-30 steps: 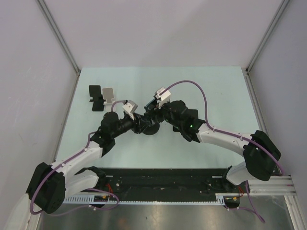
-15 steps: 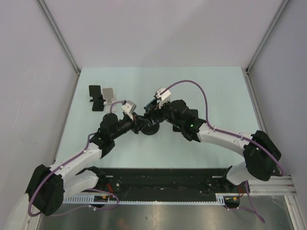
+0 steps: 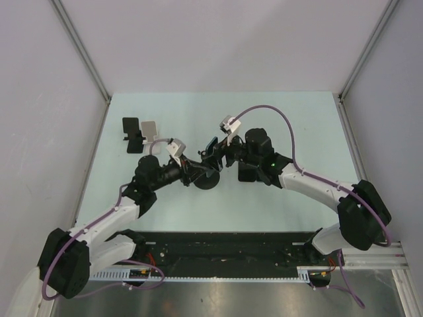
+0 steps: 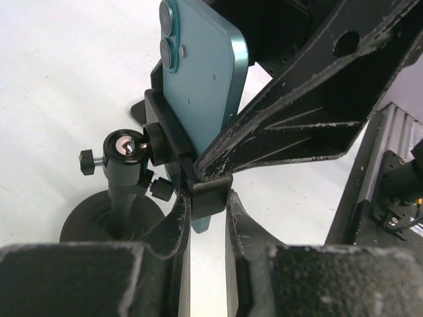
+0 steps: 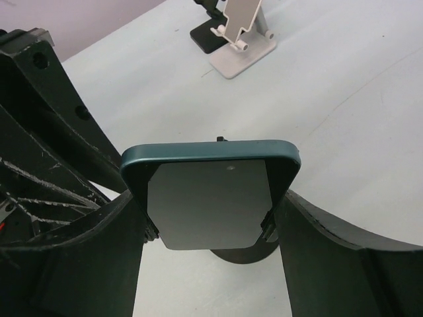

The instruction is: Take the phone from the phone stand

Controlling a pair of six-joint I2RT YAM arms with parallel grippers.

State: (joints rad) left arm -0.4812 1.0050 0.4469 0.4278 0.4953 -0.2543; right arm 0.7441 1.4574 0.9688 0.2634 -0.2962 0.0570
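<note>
A teal phone [image 4: 198,72] sits in the black clamp of a phone stand [image 4: 125,148] with a ball joint and a round base [image 3: 206,179]. My left gripper [image 4: 206,198] is shut on the lower block of the stand's clamp, just under the phone; in the top view this gripper [image 3: 195,170] is at the stand. My right gripper [image 5: 208,218] is shut on the phone [image 5: 211,158], one finger on each long side, grey screen facing the camera. In the top view the right gripper [image 3: 215,154] holds the phone [image 3: 211,144] above the base.
A black phone stand [image 3: 132,134] and a white phone stand [image 3: 150,131] are at the back left of the pale green table [image 3: 291,125]; both show in the right wrist view, the white one [image 5: 241,33] nearer than the black one [image 5: 206,33]. Grey walls enclose the table.
My right arm has turned its wrist, tilting the phone. My left gripper has shifted slightly left with the stand.
</note>
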